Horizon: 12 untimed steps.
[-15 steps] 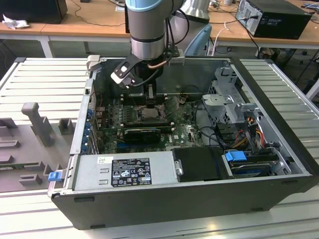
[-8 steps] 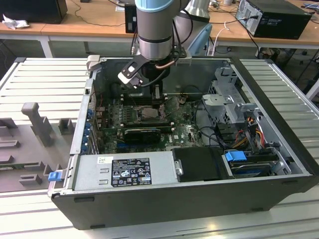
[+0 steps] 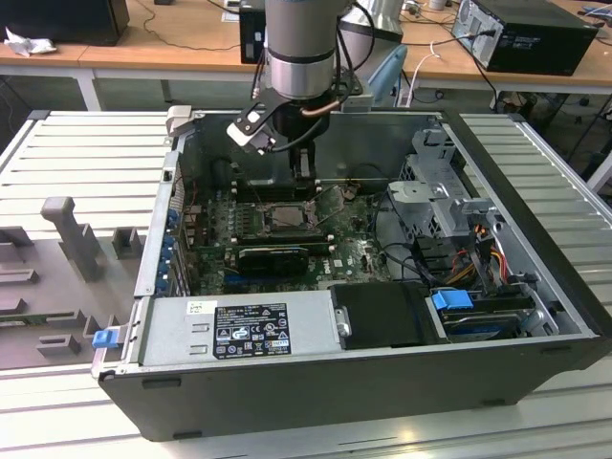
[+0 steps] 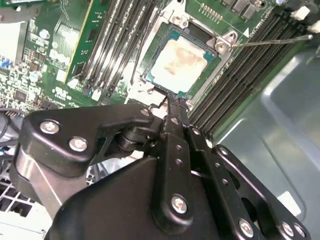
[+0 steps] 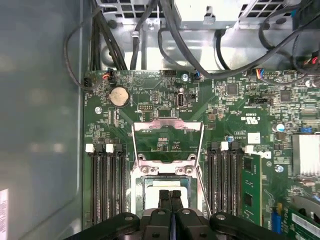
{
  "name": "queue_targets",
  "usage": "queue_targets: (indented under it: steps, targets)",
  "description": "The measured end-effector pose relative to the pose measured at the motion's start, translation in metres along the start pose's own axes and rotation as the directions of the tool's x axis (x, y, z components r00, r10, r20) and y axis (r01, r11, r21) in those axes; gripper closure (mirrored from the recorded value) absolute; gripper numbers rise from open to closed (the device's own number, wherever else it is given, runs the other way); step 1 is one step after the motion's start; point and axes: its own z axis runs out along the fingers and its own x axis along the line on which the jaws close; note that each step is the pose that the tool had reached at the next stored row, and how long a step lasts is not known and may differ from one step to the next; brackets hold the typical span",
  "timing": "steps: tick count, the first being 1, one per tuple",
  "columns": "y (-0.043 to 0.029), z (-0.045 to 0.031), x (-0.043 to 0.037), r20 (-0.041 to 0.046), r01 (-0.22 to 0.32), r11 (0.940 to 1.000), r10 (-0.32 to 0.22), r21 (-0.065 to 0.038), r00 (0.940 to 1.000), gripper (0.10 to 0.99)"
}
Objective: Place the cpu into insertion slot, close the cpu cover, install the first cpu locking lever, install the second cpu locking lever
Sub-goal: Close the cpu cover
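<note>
The cpu [image 4: 182, 57] lies flat in the insertion slot [image 4: 159, 31], its silvery-beige face up. The slot sits mid-board in the open computer case [image 3: 287, 217]. The cpu cover [image 5: 167, 124], a silvery frame with a square window, is swung open and lies back over the green board beyond the slot. A thin locking lever [image 4: 272, 40] sticks out free from the slot's corner and shows beside the slot [image 5: 201, 182] in the first wrist view too. My gripper [image 5: 170, 196] hangs just above the slot's near edge, fingers [image 4: 172, 112] pressed together with nothing between them.
Long black memory slots [image 5: 106, 185] flank the socket on both sides, one with a green module [image 5: 248, 192]. Black cables [image 5: 150, 30] and a drive cage [image 3: 445, 186] crowd the case's right side. A power supply [image 3: 249, 330] fills the front edge. The grey case wall [image 5: 40, 125] stands close.
</note>
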Motion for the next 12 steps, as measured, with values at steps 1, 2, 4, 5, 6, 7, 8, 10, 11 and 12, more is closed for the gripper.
queue_targets:
  steps: [1,2,4,5,6,7,8,10,11,12]
  targets:
    - [0.0001,-0.0018,0.0000,0.0000,0.000,1.0000,0.000,0.000,1.0000,0.980]
    - [0.0002,-0.0028,0.0001,0.0000,0.000,1.0000,0.000,0.000,1.0000,0.980]
    - [0.0026,-0.0044,0.0002,-0.0003,0.000,1.0000,0.000,0.000,1.0000,0.980]
    - [0.0051,-0.0044,0.0002,-0.0001,0.000,1.0000,0.000,0.000,1.0000,0.980]
    - [0.0074,-0.0043,0.0002,-0.0001,0.000,1.0000,0.000,0.000,1.0000,0.980]
    - [0.0101,-0.0043,0.0002,-0.0001,0.000,1.0000,0.000,0.000,1.0000,0.980]
    - [0.0110,-0.0049,0.0002,-0.0001,0.000,1.0000,0.000,0.000,1.0000,0.980]
    - [0.0117,-0.0100,0.0004,-0.0002,0.000,1.0000,0.000,0.000,1.0000,0.980]
    - [0.0123,-0.0106,0.0004,-0.0001,0.000,1.0000,0.000,0.000,1.0000,0.980]
    - [0.0139,-0.0106,0.0005,-0.0003,0.000,1.0000,0.000,0.000,1.0000,0.980]
